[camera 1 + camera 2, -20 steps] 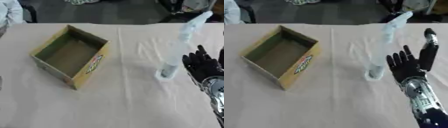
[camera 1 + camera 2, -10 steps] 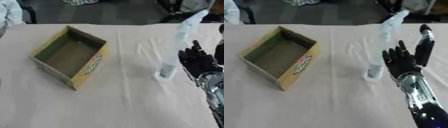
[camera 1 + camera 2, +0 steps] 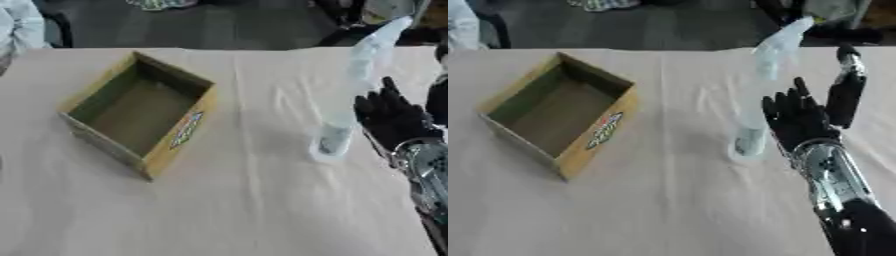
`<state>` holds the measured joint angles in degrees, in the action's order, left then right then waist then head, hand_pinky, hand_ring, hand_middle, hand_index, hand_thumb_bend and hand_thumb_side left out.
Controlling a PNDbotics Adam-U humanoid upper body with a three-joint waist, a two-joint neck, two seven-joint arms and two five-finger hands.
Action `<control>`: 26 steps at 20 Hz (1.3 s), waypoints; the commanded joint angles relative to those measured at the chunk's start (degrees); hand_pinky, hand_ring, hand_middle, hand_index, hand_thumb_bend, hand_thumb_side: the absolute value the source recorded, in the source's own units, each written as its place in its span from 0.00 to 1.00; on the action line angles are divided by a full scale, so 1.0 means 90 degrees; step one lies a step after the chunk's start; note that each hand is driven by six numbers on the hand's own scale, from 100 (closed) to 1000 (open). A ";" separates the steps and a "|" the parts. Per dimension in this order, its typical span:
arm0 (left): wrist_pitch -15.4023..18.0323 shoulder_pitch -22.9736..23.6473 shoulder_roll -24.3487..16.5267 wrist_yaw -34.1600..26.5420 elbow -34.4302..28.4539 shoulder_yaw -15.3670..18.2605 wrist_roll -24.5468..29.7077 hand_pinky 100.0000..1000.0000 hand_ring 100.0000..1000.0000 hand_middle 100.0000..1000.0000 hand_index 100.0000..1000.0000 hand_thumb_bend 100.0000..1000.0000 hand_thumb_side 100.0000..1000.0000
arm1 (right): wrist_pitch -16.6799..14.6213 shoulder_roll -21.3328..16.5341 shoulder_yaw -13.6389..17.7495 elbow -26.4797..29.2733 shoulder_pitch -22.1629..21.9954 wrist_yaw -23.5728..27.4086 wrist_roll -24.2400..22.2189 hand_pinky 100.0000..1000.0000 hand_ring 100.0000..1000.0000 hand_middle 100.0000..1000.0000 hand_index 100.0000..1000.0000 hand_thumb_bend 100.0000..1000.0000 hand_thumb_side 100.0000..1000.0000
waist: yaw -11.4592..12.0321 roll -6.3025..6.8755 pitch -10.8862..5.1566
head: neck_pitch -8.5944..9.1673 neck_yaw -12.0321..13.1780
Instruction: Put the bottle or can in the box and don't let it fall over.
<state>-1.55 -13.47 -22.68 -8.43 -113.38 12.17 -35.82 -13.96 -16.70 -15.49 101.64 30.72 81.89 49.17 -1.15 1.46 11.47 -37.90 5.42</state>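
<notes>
We see the clear bottle (image 3: 754, 120) standing upright on the desk (image 3: 667, 200), a little right of the frame's centre, with its long axis vertical; in the picture it leans toward the upper right only because the camera looks down on it. Our right hand (image 3: 798, 120) is just beside it, on its right side, with the palm turned toward the bottle. The fingers (image 3: 785, 102) are straight and spread apart, pointing forward, and the thumb stands apart toward the right; they hold nothing, and we cannot tell if any finger already touches the plastic. So the bottle lies to the left of the fingers, very near, and its body stands about square to them, which we judge to be good for a side grasp around the lower half. The cardboard box (image 3: 140, 112) sits open at the centre left of the frame, well apart from the bottle. Our left hand shows in no view, so the right one is clearly the nearer. Compared with one second ago, the hand has come closer to the bottle from the right, while the bottle's top has tipped left and the box keeps its place.
</notes>
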 commanded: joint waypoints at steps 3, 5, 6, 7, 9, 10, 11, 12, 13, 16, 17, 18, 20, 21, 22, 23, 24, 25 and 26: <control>0.0009 -0.0014 -0.0121 -0.0017 -0.0111 -0.0001 0.0025 0.96 0.87 1.00 0.84 0.08 0.84 | 0.0097 -0.0017 0.0117 0.0407 0.0060 -0.0074 0.0204 0.00 0.00 0.00 0.94 0.38 0.49 | -0.0009 0.0003 -0.0095 | 0.0031 0.0013; 0.0009 -0.0010 -0.0125 -0.0017 -0.0112 -0.0002 0.0027 0.96 0.87 1.00 0.84 0.08 0.84 | 0.0212 -0.0017 0.0139 0.0612 0.0021 -0.0147 0.0285 0.00 0.00 0.00 0.93 0.39 0.48 | -0.0013 0.0000 -0.0097 | 0.0029 0.0018; 0.0009 -0.0009 -0.0126 -0.0017 -0.0113 -0.0002 0.0028 0.96 0.87 1.00 0.84 0.08 0.84 | 0.0268 -0.0013 0.0149 0.0698 0.0002 -0.0172 0.0298 0.00 0.00 0.00 0.93 0.39 0.48 | -0.0016 -0.0002 -0.0099 | 0.0028 0.0021; 0.0010 -0.0009 -0.0127 -0.0016 -0.0113 -0.0001 0.0027 0.96 0.87 1.00 0.84 0.08 0.84 | 0.0323 -0.0007 0.0156 0.0778 -0.0016 -0.0191 0.0305 0.00 0.00 0.00 0.93 0.39 0.48 | -0.0016 -0.0004 -0.0101 | 0.0031 0.0022; 0.0011 -0.0010 -0.0129 -0.0016 -0.0114 0.0002 0.0026 0.96 0.87 1.00 0.84 0.08 0.84 | 0.0414 0.0001 0.0167 0.0896 -0.0047 -0.0214 0.0310 0.00 0.00 0.00 0.93 0.40 0.47 | -0.0018 -0.0008 -0.0106 | 0.0040 0.0023; 0.0012 -0.0010 -0.0130 -0.0015 -0.0114 0.0002 0.0025 0.96 0.87 1.00 0.84 0.08 0.84 | 0.0456 0.0005 0.0171 0.0947 -0.0062 -0.0222 0.0311 0.00 0.00 0.00 0.93 0.40 0.47 | -0.0019 -0.0010 -0.0108 | 0.0045 0.0026; 0.0012 -0.0010 -0.0132 -0.0015 -0.0115 0.0002 0.0024 0.96 0.87 1.00 0.84 0.08 0.84 | 0.0496 0.0014 0.0174 0.0993 -0.0079 -0.0225 0.0311 0.00 0.00 0.00 0.93 0.40 0.47 | -0.0020 -0.0013 -0.0112 | 0.0047 0.0029; 0.0013 -0.0009 -0.0134 -0.0015 -0.0115 0.0002 0.0024 0.96 0.87 1.00 0.84 0.08 0.84 | 0.0530 0.0024 0.0177 0.1032 -0.0095 -0.0224 0.0311 0.00 0.00 0.00 0.93 0.40 0.47 | -0.0022 -0.0016 -0.0114 | 0.0048 0.0031; 0.0013 -0.0008 -0.0135 -0.0015 -0.0115 0.0002 0.0024 0.96 0.87 1.00 0.84 0.08 0.84 | 0.0559 0.0035 0.0177 0.1067 -0.0110 -0.0218 0.0311 0.00 0.00 0.00 0.93 0.40 0.46 | -0.0022 -0.0017 -0.0116 | 0.0048 0.0033; 0.0015 -0.0008 -0.0137 -0.0014 -0.0117 0.0003 0.0024 0.96 0.87 1.00 0.84 0.09 0.83 | 0.0631 0.0057 0.0176 0.1172 -0.0142 -0.0206 0.0311 0.00 0.00 0.00 0.93 0.40 0.46 | -0.0023 -0.0020 -0.0120 | 0.0045 0.0036; 0.0016 -0.0007 -0.0138 -0.0014 -0.0117 0.0003 0.0024 0.96 0.87 1.00 0.84 0.09 0.83 | 0.0652 0.0065 0.0178 0.1201 -0.0152 -0.0205 0.0311 0.00 0.00 0.00 0.93 0.40 0.46 | -0.0024 -0.0022 -0.0121 | 0.0043 0.0035; 0.0016 -0.0006 -0.0139 -0.0014 -0.0117 0.0003 0.0024 0.96 0.87 1.00 0.84 0.09 0.83 | 0.0668 0.0072 0.0179 0.1221 -0.0161 -0.0205 0.0311 0.00 0.00 0.00 0.93 0.40 0.46 | -0.0025 -0.0023 -0.0122 | 0.0042 0.0034; 0.0018 -0.0007 -0.0139 -0.0014 -0.0118 0.0002 0.0026 0.96 0.87 1.00 0.84 0.09 0.83 | 0.0682 0.0092 0.0174 0.1222 -0.0187 -0.0191 0.0311 0.00 0.00 0.00 0.93 0.40 0.45 | -0.0024 -0.0025 -0.0123 | 0.0043 0.0036; 0.0019 -0.0008 -0.0138 -0.0014 -0.0119 0.0002 0.0026 0.96 0.87 1.00 0.84 0.09 0.83 | 0.0682 0.0101 0.0168 0.1218 -0.0196 -0.0178 0.0311 0.00 0.00 0.00 0.94 0.40 0.45 | -0.0022 -0.0025 -0.0122 | 0.0045 0.0038; 0.0019 -0.0009 -0.0138 -0.0014 -0.0120 0.0003 0.0025 0.96 0.87 1.00 0.84 0.09 0.83 | 0.0682 0.0109 0.0161 0.1217 -0.0202 -0.0163 0.0311 0.00 0.00 0.00 0.94 0.40 0.45 | -0.0021 -0.0025 -0.0122 | 0.0045 0.0039; 0.0020 -0.0010 -0.0138 -0.0014 -0.0121 0.0003 0.0025 0.96 0.87 1.00 0.84 0.09 0.83 | 0.0683 0.0114 0.0155 0.1223 -0.0205 -0.0151 0.0311 0.00 0.00 0.00 0.94 0.40 0.45 | -0.0021 -0.0025 -0.0121 | 0.0043 0.0039; 0.0021 -0.0010 -0.0138 -0.0014 -0.0121 0.0003 0.0025 0.96 0.87 1.00 0.84 0.09 0.83 | 0.0688 0.0117 0.0149 0.1234 -0.0207 -0.0140 0.0311 0.00 0.00 0.00 0.94 0.40 0.45 | -0.0021 -0.0026 -0.0121 | 0.0038 0.0039; 0.0021 -0.0009 -0.0139 -0.0014 -0.0122 0.0003 0.0024 0.96 0.87 1.00 0.84 0.09 0.83 | 0.0696 0.0120 0.0144 0.1245 -0.0210 -0.0131 0.0311 0.00 0.00 0.00 0.94 0.41 0.44 | -0.0021 -0.0026 -0.0121 | 0.0033 0.0038; 0.0021 -0.0009 -0.0140 -0.0014 -0.0122 0.0004 0.0023 0.96 0.87 1.00 0.84 0.09 0.83 | 0.0707 0.0125 0.0140 0.1258 -0.0218 -0.0124 0.0311 0.00 0.00 0.00 0.94 0.41 0.44 | -0.0023 -0.0028 -0.0121 | 0.0030 0.0038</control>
<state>-1.53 -13.29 -22.68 -8.43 -113.39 11.89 -35.80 -7.86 -15.35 -14.49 111.58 28.18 80.51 52.00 -1.36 1.25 11.47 -37.91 5.68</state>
